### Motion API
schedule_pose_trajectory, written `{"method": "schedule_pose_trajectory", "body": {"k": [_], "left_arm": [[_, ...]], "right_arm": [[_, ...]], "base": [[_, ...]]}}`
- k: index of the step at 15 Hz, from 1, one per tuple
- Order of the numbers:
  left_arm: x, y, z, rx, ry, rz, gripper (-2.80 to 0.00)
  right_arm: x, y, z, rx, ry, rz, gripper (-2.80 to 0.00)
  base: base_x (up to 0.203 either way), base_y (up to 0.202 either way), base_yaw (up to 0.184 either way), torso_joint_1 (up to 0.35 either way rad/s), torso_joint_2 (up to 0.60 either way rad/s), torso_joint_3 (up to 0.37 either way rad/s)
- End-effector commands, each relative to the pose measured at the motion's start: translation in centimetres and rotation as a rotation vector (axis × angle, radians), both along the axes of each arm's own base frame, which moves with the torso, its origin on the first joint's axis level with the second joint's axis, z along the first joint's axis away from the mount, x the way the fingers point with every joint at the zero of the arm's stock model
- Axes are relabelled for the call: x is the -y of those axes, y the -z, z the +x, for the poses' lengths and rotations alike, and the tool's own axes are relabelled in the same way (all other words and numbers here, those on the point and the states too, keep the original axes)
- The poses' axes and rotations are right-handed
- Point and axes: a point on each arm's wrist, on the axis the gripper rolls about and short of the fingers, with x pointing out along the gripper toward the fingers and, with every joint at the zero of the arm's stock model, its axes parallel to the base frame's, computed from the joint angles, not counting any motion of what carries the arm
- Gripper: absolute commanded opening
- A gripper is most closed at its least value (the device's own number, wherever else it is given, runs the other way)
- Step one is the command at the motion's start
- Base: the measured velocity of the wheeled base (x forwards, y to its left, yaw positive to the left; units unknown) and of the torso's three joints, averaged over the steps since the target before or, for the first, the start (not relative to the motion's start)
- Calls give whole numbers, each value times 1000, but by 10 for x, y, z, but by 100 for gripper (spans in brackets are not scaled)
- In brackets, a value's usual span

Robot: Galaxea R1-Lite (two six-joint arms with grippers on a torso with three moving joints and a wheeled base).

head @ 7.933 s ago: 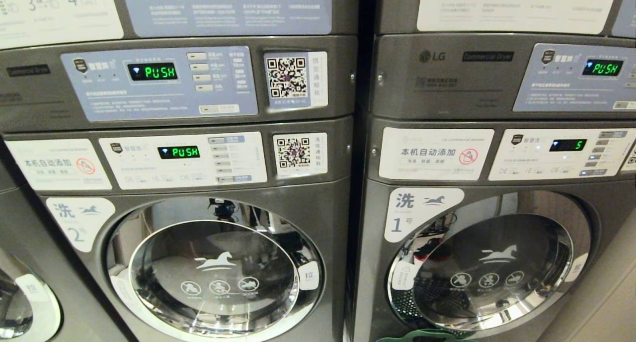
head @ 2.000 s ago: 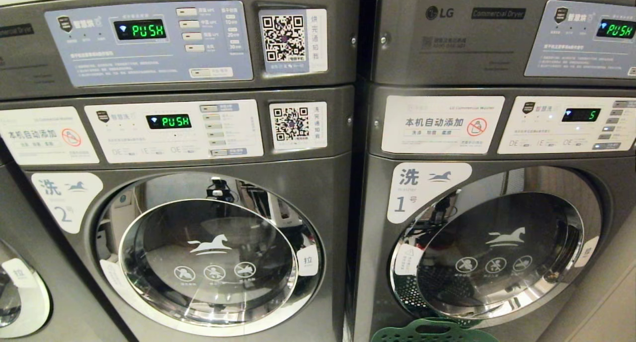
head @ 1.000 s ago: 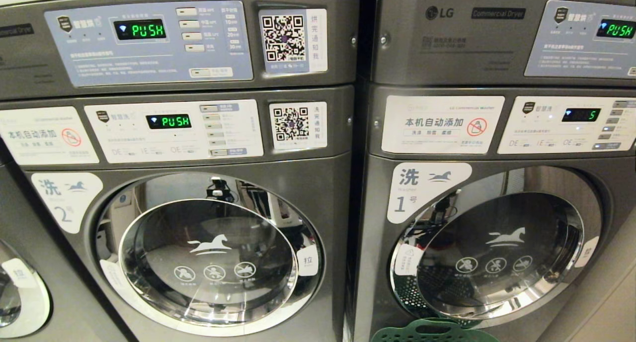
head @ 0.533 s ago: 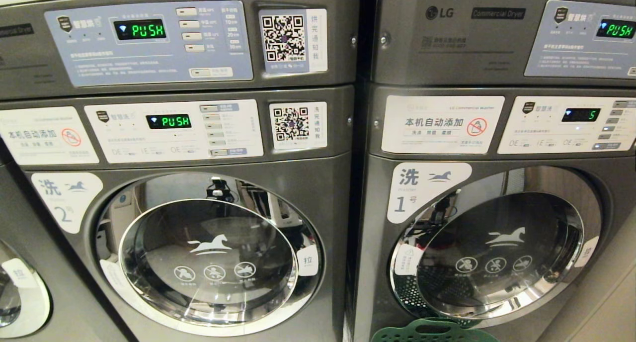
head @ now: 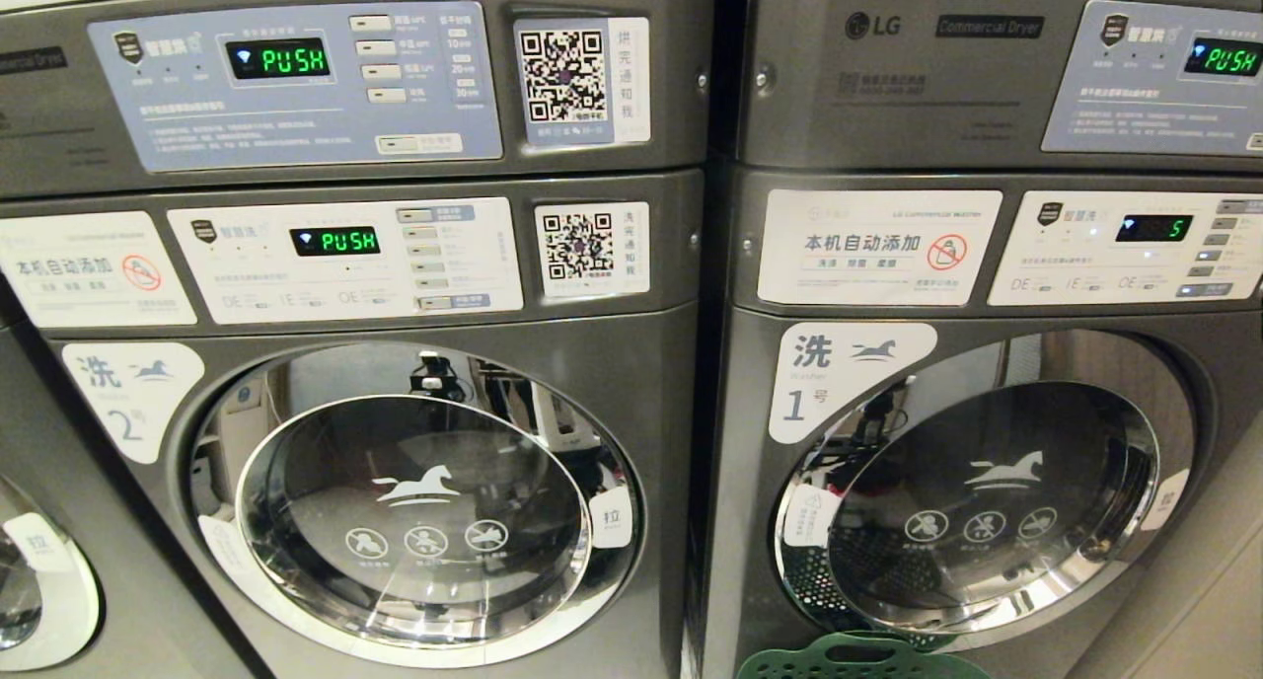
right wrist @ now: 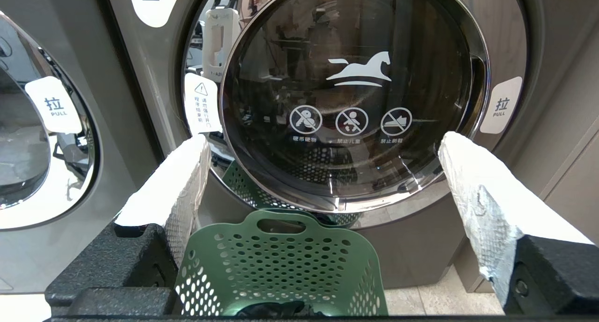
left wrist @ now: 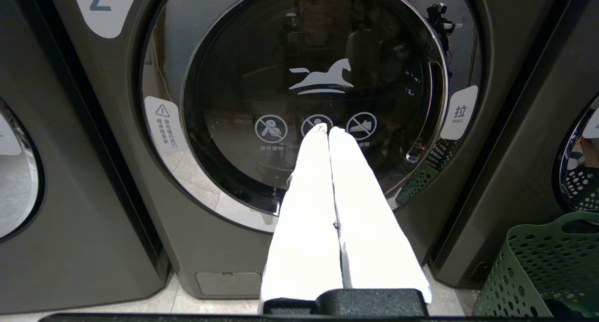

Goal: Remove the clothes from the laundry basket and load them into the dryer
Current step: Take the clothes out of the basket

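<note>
The left hand point(left wrist: 326, 131) has its two white fingers pressed together, tip to tip, holding nothing; it points at the glass door point(left wrist: 311, 99) of the machine marked 2 and touches neither the door nor the machine. The right hand point(right wrist: 323, 146) has its two white fingers spread wide apart, also empty, framing the glass door point(right wrist: 355, 97) of the machine marked 1, with no contact visible. Neither hand shows in the head view.

The green laundry basket point(right wrist: 281, 261) stands on the floor just in front of machine 1, below its door and between the right hand's fingers as that wrist camera sees it. A dark bit of clothing point(right wrist: 276, 309) lies inside at the near edge. The same basket shows at the side in the left wrist view point(left wrist: 543, 266) and as a green rim point(head: 854, 656) at the bottom of the head view.

One basket is in view. The head view shows two full door fronts, machine 2 point(head: 424, 501) and machine 1 point(head: 987, 506), plus the edge of a third door point(head: 30, 590) at far left. Both full doors are closed. Four lit displays are visible: three reading PUSH point(head: 279, 59) and one showing 5 point(head: 1152, 228). Two QR stickers point(head: 564, 75) sit on the left stack.
</note>
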Motion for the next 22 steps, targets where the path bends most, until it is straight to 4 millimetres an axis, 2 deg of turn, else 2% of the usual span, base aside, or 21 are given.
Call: {"method": "schedule_pose_trajectory", "body": {"k": [1,22], "left_arm": [[0,0,0,1,-1,0,-280],[0,0,0,3,-1,0,-280]], "right_arm": [[0,0,0,0,-1,-1,0],[0,0,0,0,0,-1,0]], "base": [[0,0,0,0,0,0],[0,0,0,0,0,0]]}}
